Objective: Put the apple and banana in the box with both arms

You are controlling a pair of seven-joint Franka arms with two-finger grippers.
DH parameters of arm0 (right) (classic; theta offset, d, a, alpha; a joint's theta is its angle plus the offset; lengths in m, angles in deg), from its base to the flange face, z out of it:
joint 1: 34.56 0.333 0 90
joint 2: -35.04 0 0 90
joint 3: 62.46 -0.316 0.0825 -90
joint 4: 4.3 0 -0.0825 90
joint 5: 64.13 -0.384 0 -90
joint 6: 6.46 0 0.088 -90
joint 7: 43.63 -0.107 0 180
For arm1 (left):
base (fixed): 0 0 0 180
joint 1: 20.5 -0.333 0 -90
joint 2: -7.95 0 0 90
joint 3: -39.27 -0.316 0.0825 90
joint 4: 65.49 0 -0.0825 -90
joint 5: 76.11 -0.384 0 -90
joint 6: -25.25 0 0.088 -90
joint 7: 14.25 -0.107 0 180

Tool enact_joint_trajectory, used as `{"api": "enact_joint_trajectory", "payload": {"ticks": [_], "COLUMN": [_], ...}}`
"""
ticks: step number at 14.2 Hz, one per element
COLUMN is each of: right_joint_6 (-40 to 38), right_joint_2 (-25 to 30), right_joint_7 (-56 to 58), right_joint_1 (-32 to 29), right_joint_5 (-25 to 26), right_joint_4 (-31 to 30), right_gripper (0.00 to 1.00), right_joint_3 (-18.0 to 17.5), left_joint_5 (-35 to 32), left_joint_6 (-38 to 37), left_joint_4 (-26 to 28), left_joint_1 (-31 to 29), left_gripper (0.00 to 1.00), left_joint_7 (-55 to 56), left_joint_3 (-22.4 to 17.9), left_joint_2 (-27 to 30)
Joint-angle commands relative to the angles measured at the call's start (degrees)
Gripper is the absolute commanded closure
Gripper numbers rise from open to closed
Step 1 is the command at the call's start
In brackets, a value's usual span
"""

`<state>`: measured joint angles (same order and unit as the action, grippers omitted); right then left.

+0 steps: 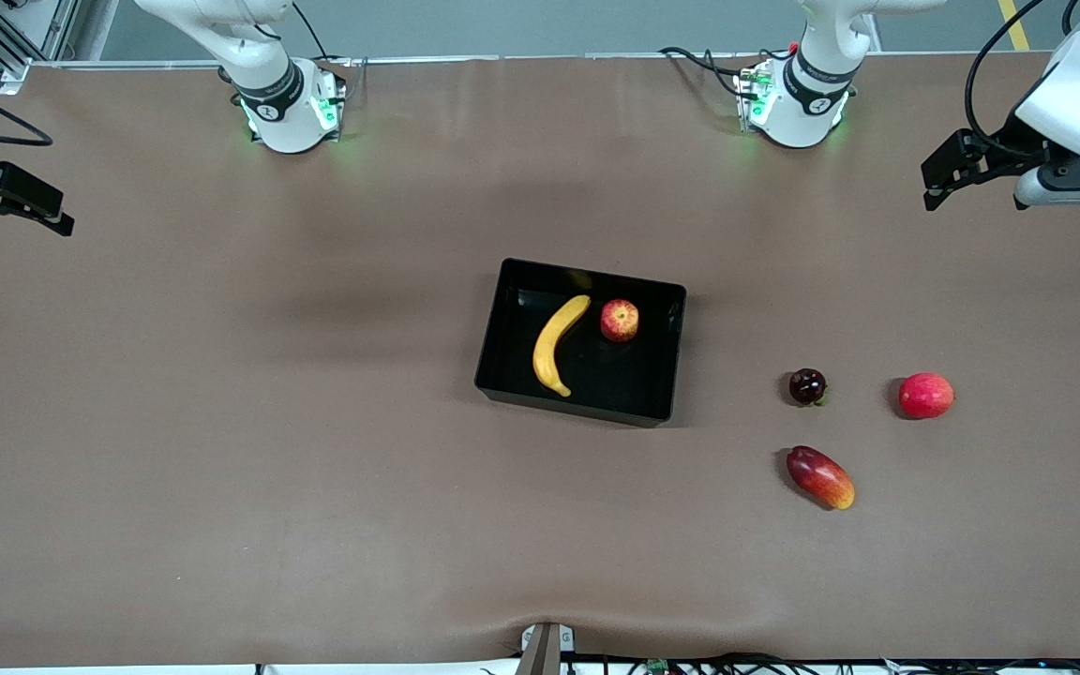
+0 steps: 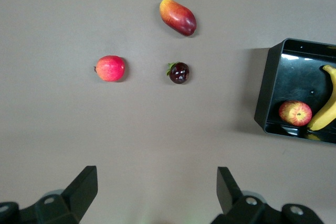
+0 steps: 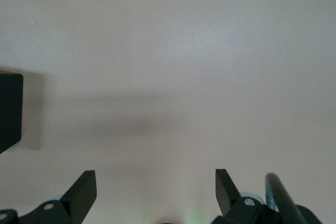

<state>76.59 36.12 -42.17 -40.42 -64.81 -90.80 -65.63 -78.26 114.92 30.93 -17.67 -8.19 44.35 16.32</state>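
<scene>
The black box (image 1: 654, 380) stands mid-table. In it lie the long yellow banana (image 1: 559, 345) and, beside it, the small red-and-yellow apple (image 1: 620, 320). My left gripper (image 1: 934, 187) hangs open and empty over the table's edge at the left arm's end, far from the box. The left wrist view shows its open gripper (image 2: 157, 184) above bare table, with the box (image 2: 273, 85), apple (image 2: 295, 113) and banana (image 2: 326, 109) off to one side. My right gripper (image 1: 54, 218) is open and empty at the right arm's end. In its wrist view the gripper (image 3: 156, 184) faces bare table and a box corner (image 3: 9, 108).
Three other fruits lie on the brown table toward the left arm's end: a dark plum-like fruit (image 1: 807, 386), a pinkish-red round fruit (image 1: 925, 396) and a red-and-yellow mango (image 1: 820, 477), the mango nearest the front camera. Both arm bases stand along the table's back edge.
</scene>
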Motion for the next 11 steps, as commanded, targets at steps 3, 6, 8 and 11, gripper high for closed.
{"api": "enact_joint_trajectory", "payload": {"ticks": [3, 6, 8, 11], "right_joint_6": [-0.5, -0.4, 0.7, 1.1], "right_joint_2": [-0.8, -1.0, -1.6, -1.6], "right_joint_7": [-0.8, -0.9, -0.9, -1.0], "right_joint_1": [-1.0, -1.2, -1.3, -2.0], "right_joint_5": [0.5, 0.5, 0.5, 0.4], "right_joint_4": [2.6, 2.7, 2.8, 3.4], "right_gripper": [0.00, 0.00, 0.00, 0.00], "right_joint_3": [-0.3, -0.3, -0.3, -0.3], "left_joint_5": [1.4, 1.4, 1.4, 1.4], "left_joint_6": [-0.6, -1.7, -2.0, -2.0], "left_joint_4": [-2.4, -3.3, -3.3, -3.2], "left_joint_1": [-1.0, -0.8, -0.8, -0.6], "left_gripper": [0.00, 0.00, 0.00, 0.00], "left_joint_7": [-1.3, -1.3, -1.5, -1.3], "left_joint_3": [-0.8, -0.8, -0.7, -0.5], "left_joint_2": [-1.1, -1.5, -1.5, -1.5]}}
